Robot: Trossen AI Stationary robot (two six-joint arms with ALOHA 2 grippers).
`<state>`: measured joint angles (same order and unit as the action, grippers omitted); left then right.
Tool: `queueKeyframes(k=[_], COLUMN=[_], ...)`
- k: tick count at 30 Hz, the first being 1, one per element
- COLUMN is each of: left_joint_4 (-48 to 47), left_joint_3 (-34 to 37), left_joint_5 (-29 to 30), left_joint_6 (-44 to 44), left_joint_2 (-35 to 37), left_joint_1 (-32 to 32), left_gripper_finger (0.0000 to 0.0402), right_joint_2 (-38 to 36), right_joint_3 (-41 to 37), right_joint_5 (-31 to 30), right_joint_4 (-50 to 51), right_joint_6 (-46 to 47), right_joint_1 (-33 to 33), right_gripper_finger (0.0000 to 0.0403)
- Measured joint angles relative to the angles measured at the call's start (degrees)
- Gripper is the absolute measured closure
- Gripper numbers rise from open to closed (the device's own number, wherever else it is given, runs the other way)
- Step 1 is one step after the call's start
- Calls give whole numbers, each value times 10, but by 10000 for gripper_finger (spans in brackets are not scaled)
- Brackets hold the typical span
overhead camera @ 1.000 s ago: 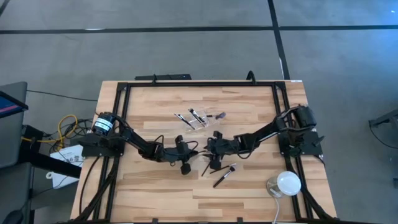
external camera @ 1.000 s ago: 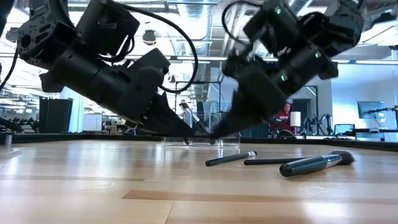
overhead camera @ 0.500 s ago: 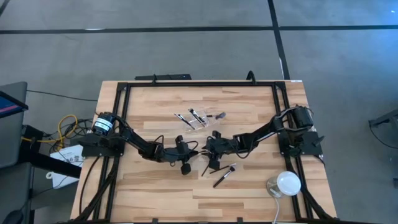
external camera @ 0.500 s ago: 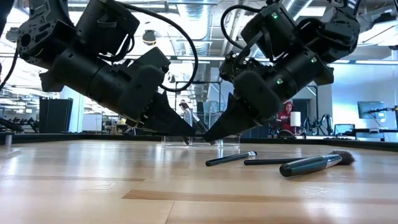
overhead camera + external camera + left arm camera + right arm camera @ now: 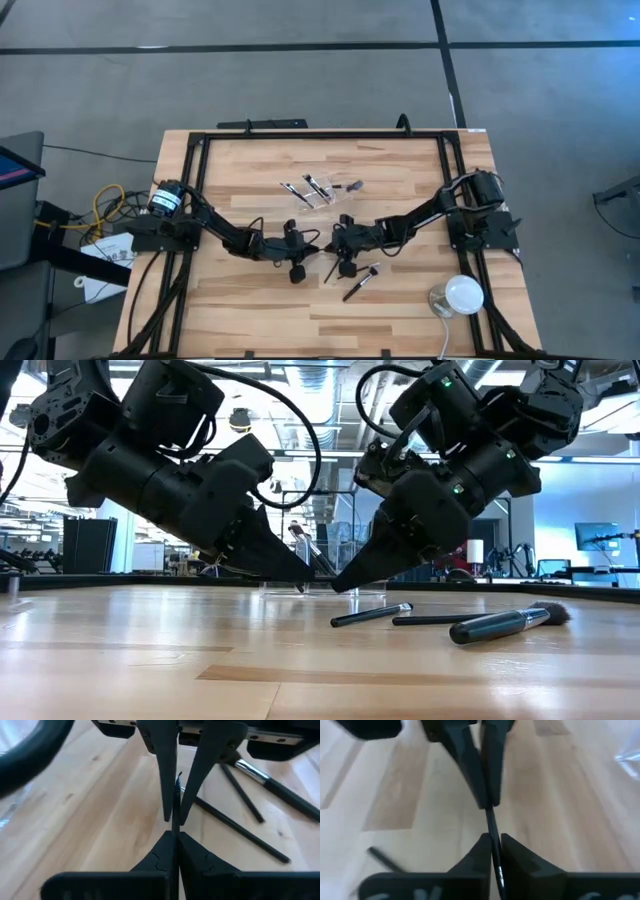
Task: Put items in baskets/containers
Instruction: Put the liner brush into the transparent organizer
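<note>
The right gripper (image 5: 491, 842) has just closed on the slim brush (image 5: 492, 827) that the left gripper (image 5: 175, 836) already pinches above the tabletop (image 5: 250, 300), short of the clear container (image 5: 318, 192): a handover looks underway.

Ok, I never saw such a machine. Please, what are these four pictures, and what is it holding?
It is a robot with two dark arms at a wooden table. One picture looks down from above, one looks level across the tabletop, and two come from small cameras on the wrists. The left claw and the right claw meet at the middle, both shut on one slim brush. Three loose brushes lie nearby. A clear container farther back holds some more, and a white dome sits near the right corner.
</note>
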<state>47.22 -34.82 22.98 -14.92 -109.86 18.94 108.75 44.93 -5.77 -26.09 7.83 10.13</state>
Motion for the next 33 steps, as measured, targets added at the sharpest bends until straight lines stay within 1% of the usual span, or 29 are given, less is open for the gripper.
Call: queueKeyframes(k=[2,4,7,9,12,14,17,19,22,25,27,30,31,33], left_joint_4=[-1,-2,-2,2,2,1,-5,-31,-70,-123,-158,-199,-201,-201], left_joint_3=[0,0,0,0,-1,0,1,1,1,1,1,3,8,24], left_joint_5=[-10,-9,-5,-2,23,45,71,86,107,116,117,116,116,115], left_joint_6=[0,-1,-5,-5,-5,-5,-5,9,30,40,40,40,41,41], left_joint_2=[0,0,0,0,2,9,36,64,118,180,222,279,295,324], left_joint_1=[-3,-6,-10,-10,-10,-10,-9,-8,-5,3,8,22,26,37], left_gripper_finger=[389,382,364,351,330,319,308,304,300,300,300,300,300,300], right_joint_2=[0,0,0,-2,-9,-15,-17,-17,-17,-17,-17,-17,-17,-17], right_joint_3=[0,3,15,33,74,108,180,226,288,358,402,437,444,450], right_joint_5=[9,5,-2,-11,-47,-79,-113,-129,-155,-225,-270,-304,-323,-383], right_joint_4=[0,5,23,49,147,252,394,478,571,671,722,752,751,745], right_joint_6=[-2,-8,-23,-41,-64,-80,-95,-98,-115,-148,-215,-388,-453,-565], right_joint_1=[0,1,4,9,15,20,27,31,34,42,43,40,40,37], right_gripper_finger=[393,391,387,391,397,393,390,394,397,393,392,397,398,397])
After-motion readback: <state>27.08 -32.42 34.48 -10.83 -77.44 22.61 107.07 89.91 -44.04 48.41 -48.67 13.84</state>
